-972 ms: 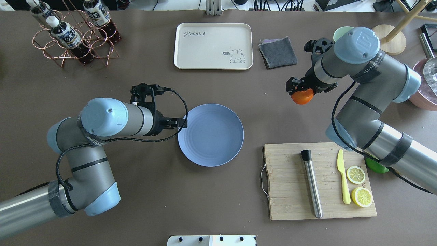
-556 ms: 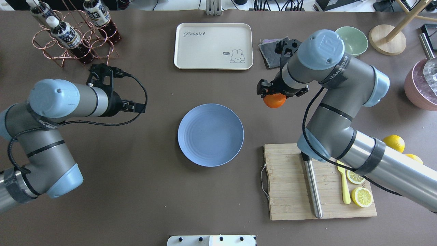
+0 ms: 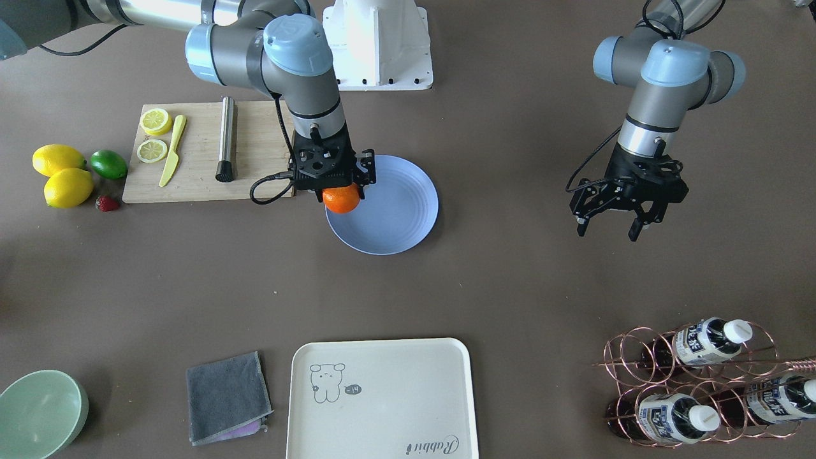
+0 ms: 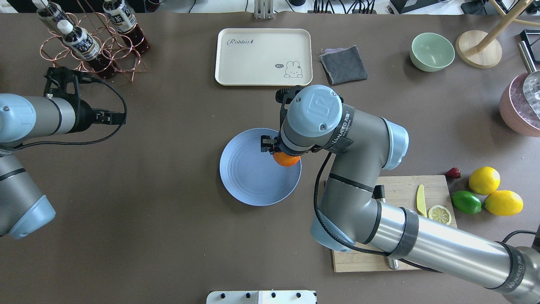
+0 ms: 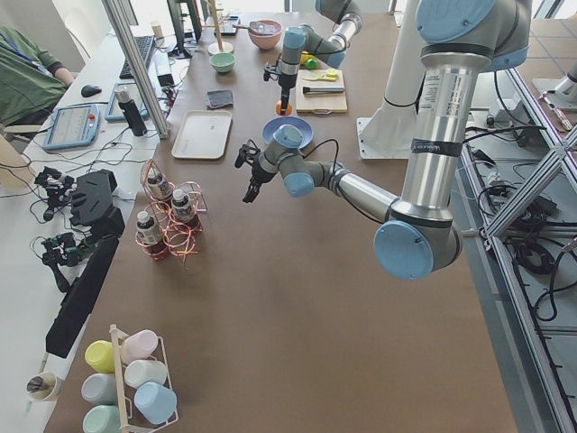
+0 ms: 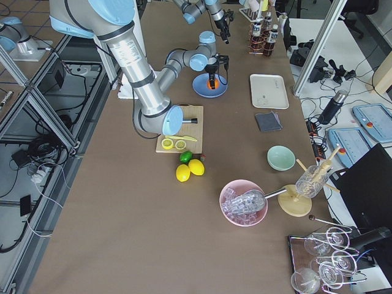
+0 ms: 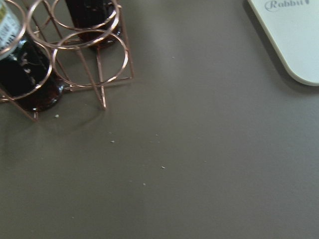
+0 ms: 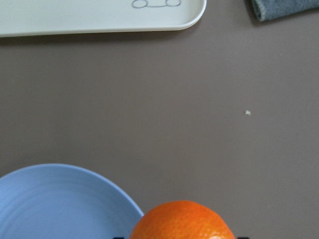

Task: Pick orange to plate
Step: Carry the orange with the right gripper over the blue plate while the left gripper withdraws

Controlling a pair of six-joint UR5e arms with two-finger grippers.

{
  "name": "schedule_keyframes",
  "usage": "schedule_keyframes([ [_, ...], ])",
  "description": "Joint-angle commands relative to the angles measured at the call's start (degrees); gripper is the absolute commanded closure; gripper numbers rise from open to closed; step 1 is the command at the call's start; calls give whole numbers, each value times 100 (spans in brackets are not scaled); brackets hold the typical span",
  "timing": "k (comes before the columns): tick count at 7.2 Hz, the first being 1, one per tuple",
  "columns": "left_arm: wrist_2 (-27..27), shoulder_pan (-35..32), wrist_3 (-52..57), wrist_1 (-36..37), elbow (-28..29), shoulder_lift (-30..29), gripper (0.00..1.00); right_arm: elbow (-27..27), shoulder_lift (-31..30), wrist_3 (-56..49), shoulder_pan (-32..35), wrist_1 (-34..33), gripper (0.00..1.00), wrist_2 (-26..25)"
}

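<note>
The orange (image 4: pixel 287 160) is a small bright-orange fruit held in my right gripper (image 3: pixel 340 191), which is shut on it from above. It hangs over the part of the periwinkle-blue plate (image 4: pixel 249 181) nearest the cutting board. Whether it touches the plate I cannot tell. The right wrist view shows the orange (image 8: pixel 182 222) at the bottom edge with the plate (image 8: pixel 55 204) to its left. My left gripper (image 3: pixel 609 228) is open and holds nothing. It hovers over bare table far from the plate, near the bottle rack (image 4: pixel 90 42).
A wooden cutting board (image 3: pixel 197 166) carries lemon slices, a yellow knife and a steel muddler. Two lemons (image 3: pixel 60 175), a lime (image 3: pixel 108 164) and a strawberry lie beside it. Cream tray (image 4: pixel 263 57), grey cloth (image 4: pixel 343 64), green bowl (image 4: pixel 432 51) and pink bowl (image 4: pixel 521 105) line the far side.
My right arm has carried the orange leftward from the far right to over the plate. My left arm has pulled back from the plate toward the bottle rack.
</note>
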Motion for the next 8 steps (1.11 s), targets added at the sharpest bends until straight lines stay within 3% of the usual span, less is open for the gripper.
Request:
schedule_keyframes([
  [1,-279,-350,2,-197,-31,506,2,-507,343,73,-299,44,100,-202],
  [3,-1535,-1306,177,-145,4,761,2,-703,379,55,-369,289,100,-317],
  [5,-1766,-1835,1325,-119,47,964,2,-1045,590,55,-404,317,100,-343],
  [6,-1777,-1925,1373,-118,74,973,2,-1133,590,55,-422,456,100,-395],
  [7,-1803,-1934,1373,-127,66,1051,2,-1230,599,55,-440,510,75,-431],
  [8,-1829,-1978,1382,-127,66,1070,2,-1231,599,64,-440,510,43,-431],
])
